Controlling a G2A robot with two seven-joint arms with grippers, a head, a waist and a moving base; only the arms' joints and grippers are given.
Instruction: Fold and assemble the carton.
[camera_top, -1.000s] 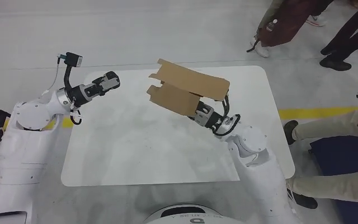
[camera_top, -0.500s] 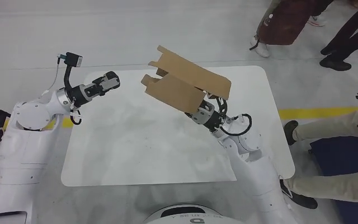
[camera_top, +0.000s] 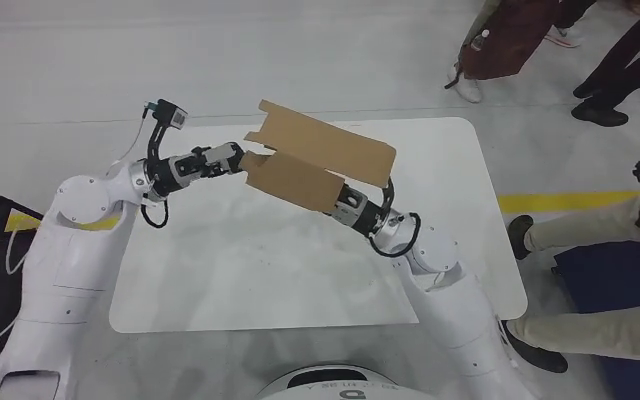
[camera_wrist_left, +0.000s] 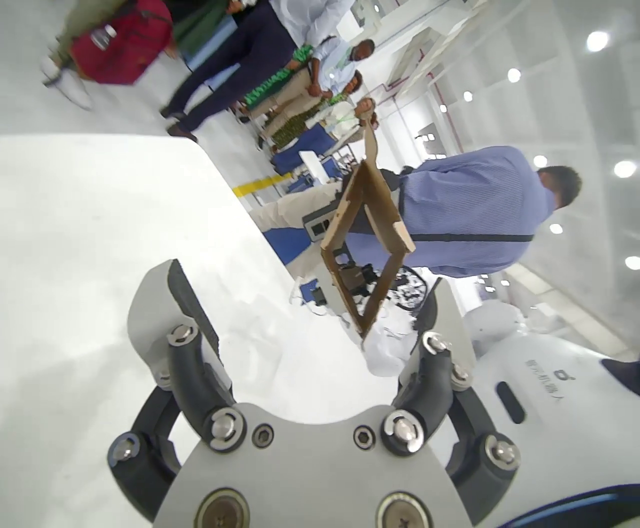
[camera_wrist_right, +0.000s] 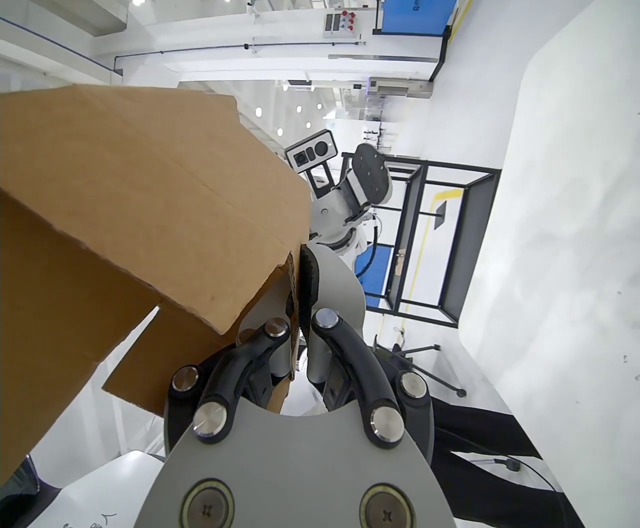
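Right gripper (camera_wrist_right: 299, 280) pinches carton (camera_top: 322, 158) wall aloft; left gripper (camera_top: 236, 160) spread at its left end. Likely squaring step; next, clamp left flap.

**Right claw clamped, left claw spread wide**

My right arm rises from the near right side, its forearm slanting up and inward above the worktop (camera_top: 250, 285). My right claw (camera_top: 346, 204) is pinched tight on one wall of the carton (camera_top: 320, 155), with a finger pressed against each face of the board. My left arm comes in from the left with the elbow bent and the wrist pointing right. My left claw (camera_top: 238, 160) gapes, its fingers (camera_wrist_left: 175, 295) well apart and gripping nothing, its tips just beside the carton's left end.
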